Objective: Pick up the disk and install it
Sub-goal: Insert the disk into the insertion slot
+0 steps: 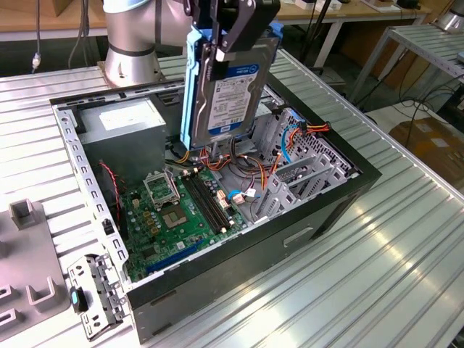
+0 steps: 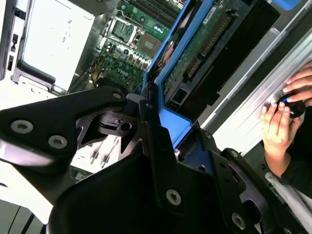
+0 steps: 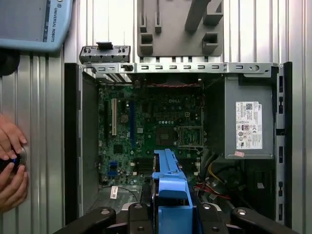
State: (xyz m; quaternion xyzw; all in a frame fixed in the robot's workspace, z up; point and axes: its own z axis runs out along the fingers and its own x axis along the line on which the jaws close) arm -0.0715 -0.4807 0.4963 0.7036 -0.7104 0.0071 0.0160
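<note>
Black jaws clamp the disk (image 1: pixel 229 78) upright — white printed label (image 1: pixel 235 101) showing — above the open case (image 1: pixel 319 217).

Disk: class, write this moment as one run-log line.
gripper: shut on disk | disk: upright, held above open computer case | installed: no

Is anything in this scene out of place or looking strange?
The disk hangs on edge in the claw above the open case, not installed. A metal bracket lies loose on the table beside the case. Nothing looks spilled or broken.
</note>
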